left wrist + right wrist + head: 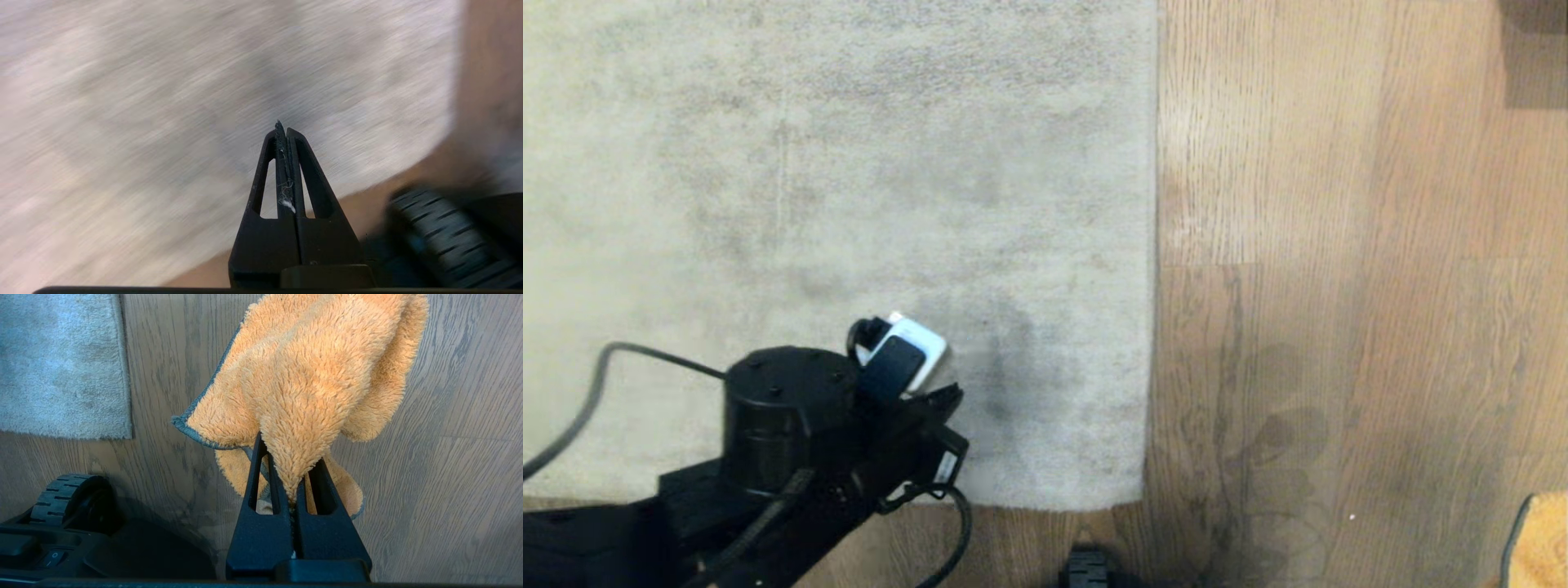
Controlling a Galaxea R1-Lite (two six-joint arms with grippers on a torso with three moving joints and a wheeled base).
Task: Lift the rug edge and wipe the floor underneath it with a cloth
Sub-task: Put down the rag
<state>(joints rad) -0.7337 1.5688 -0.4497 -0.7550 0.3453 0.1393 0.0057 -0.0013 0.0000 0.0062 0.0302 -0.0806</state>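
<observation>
The left tool (286, 130), its two black fingers pressed flat together with nothing between them but a wisp of lint, hangs over the pale grey-beige rug (849, 163) near the rug's near corner; in the head view the left arm enters from about eight o'clock and its wrist sits over the pile toward six o'clock. The rug edge (1153, 327) runs straight from twelve o'clock down to the corner at about six, and every part of it in view lies flat on the floor (1339, 286), so the lifting step looks not yet begun. To do it well, the left tool would need to part its fingers before it reaches the border, come in low at the corner where the pile meets the planks, slip one finger under the woven backing, and pinch only the border rather than a tuft of pile, then raise it enough to open a clear gap. The right tool (292, 498) is clenched on a fold of the orange-tan fuzzy cloth (310, 367), which hangs above bare planks well apart from the rug; in the head view only a sliver of the cloth shows at about four o'clock. The floor is brown wood-grain plank with dark streaks and a slight sheen, and faint shadows of the robot lie across it. A ribbed black wheel (61, 494) of the robot's base stands near the rug's corner.
</observation>
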